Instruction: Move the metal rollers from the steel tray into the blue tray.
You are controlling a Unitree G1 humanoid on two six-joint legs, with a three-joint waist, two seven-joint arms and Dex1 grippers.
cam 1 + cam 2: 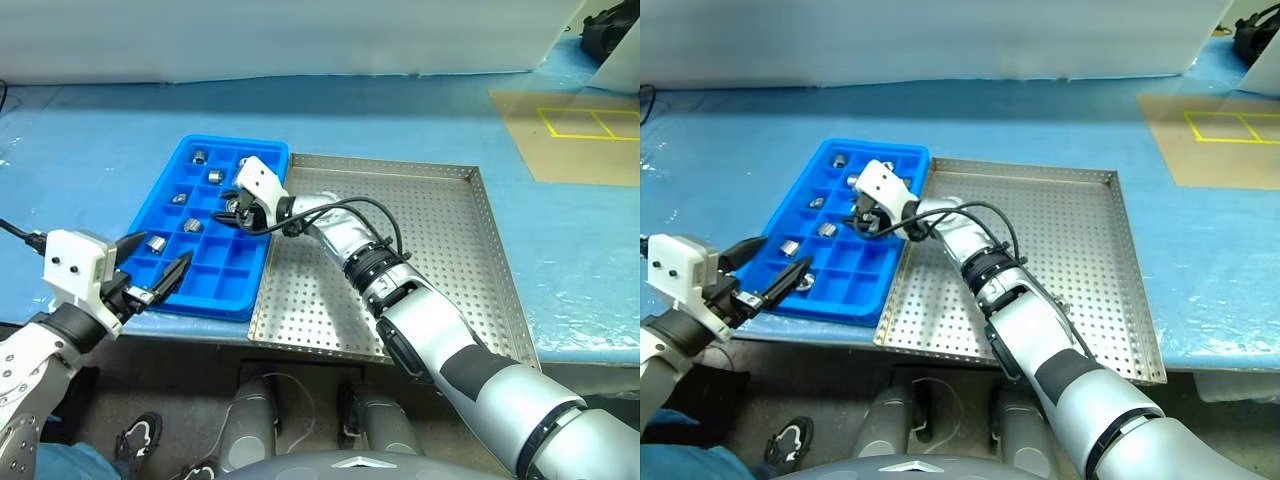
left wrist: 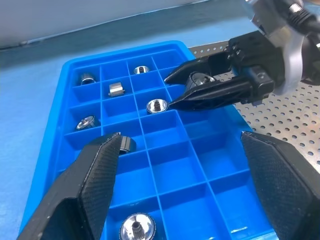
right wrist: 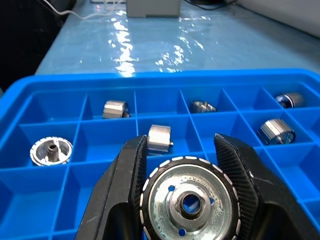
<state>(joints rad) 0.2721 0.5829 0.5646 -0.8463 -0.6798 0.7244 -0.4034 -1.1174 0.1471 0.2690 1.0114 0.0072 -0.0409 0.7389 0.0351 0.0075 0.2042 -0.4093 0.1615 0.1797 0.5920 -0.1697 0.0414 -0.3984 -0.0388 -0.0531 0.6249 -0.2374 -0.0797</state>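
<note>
My right gripper (image 3: 186,165) pinched a roller (image 3: 189,200) over the blue tray (image 1: 152,192); left gripper (image 1: 155,273) hung wide, empty. Risk: it could land on a divider and bounce out.

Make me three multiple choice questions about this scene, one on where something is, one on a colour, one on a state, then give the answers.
1. Where is the right gripper?
A. Over the blue tray
B. Over the middle of the steel tray
C. Off the table

2. What colour is the tray with the small compartments?
A. Silver
B. Blue
C. Yellow

3. How do the left gripper's jaws stand?
A. Shut on a roller
B. Open, holding nothing
C. Shut on the tray's rim

Answers:
1 A: its jaws hang above the tray's compartments, beside the steel tray.
2 B: the gridded tray is bright blue.
3 B: the left wrist view shows the fingers wide apart with nothing between, while the right jaws clamp a metal roller.
</note>
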